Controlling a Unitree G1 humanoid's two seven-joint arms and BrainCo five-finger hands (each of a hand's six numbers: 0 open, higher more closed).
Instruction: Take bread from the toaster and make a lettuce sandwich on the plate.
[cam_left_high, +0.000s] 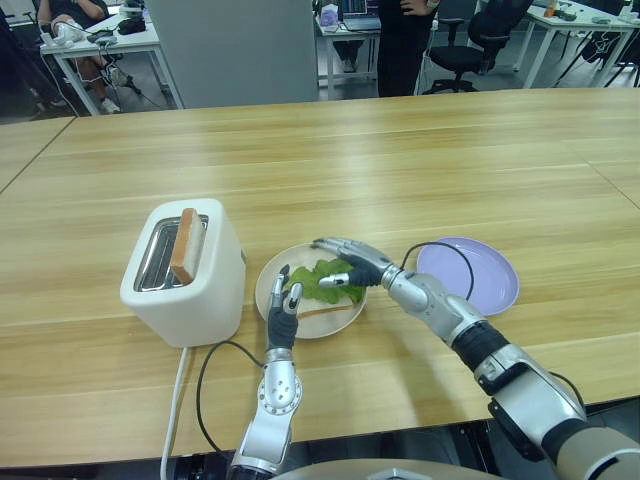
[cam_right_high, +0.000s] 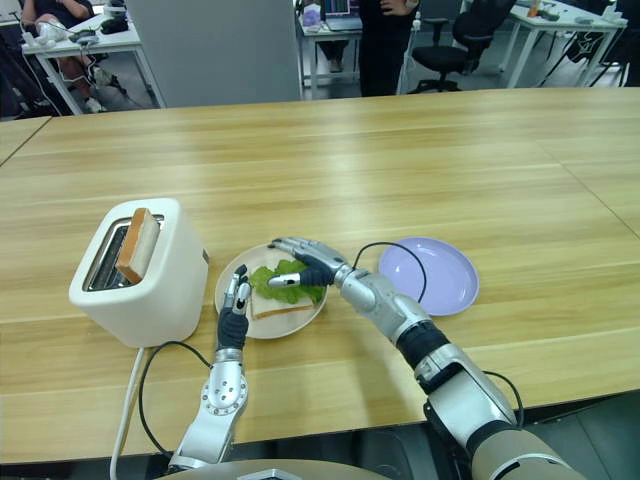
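While one bread slice is standing upright in a slot of the white toaster at the left of centre, a second slice is lying flat on the beige plate just right of the toaster, near the middle of the frame. Green lettuce is resting on top of that second slice, covering its far part and leaving its near edge showing. The right hand, entering from the lower right, is sitting over the right side of the lettuce; it is open and not gripping the leaf. The left hand, rising from the bottom edge, is standing at the near-left rim of the beige plate with its fingers loosely spread and pointing upward, holding nothing. A purple plate is lying right of centre, apart from the beige plate, on the wooden table.
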